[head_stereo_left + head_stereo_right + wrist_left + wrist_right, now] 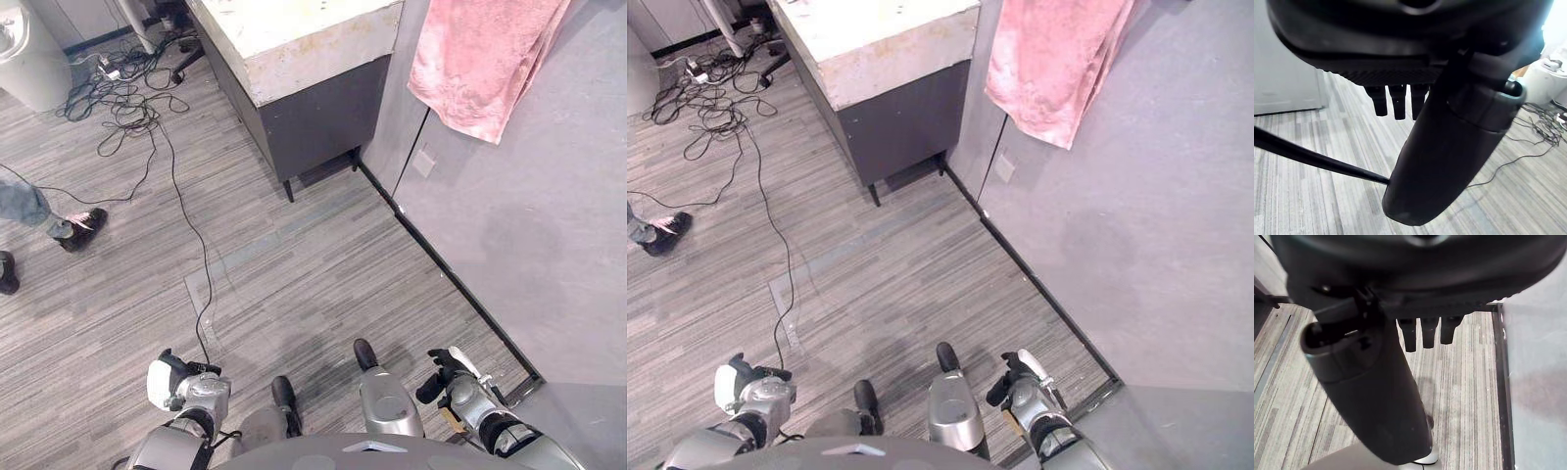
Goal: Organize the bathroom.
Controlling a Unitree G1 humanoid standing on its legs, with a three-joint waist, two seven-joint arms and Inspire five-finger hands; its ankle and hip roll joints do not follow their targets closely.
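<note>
In the left eye view a pink towel (487, 61) hangs against the grey wall (549, 225) at the upper right, its lower edge well above the floor. Just left of it stands a vanity cabinet (313, 117) with a pale stone top (294, 34) and a dark front, set on short legs on the striped grey floor (294, 274). A tangle of black cables (127, 93) lies on the floor at the upper left, near a white bin (29, 59). A person's shoe (83, 228) shows at the left edge. The left hand (176, 380) hangs low at the bottom left, the right hand (446, 377) at the bottom right beside the dark floor strip along the wall; both hold nothing.

The right eye view shows the same layout, with the towel (1058, 59) beside the cabinet (892, 108).

In the left wrist view the left hand's fingers (1398, 102) point down at a slant over the floor, relaxed and empty, the thumb large in front.

In the right wrist view the right hand's fingers (1427, 335) likewise hang slantwise and released above the floor, close to the wall.
</note>
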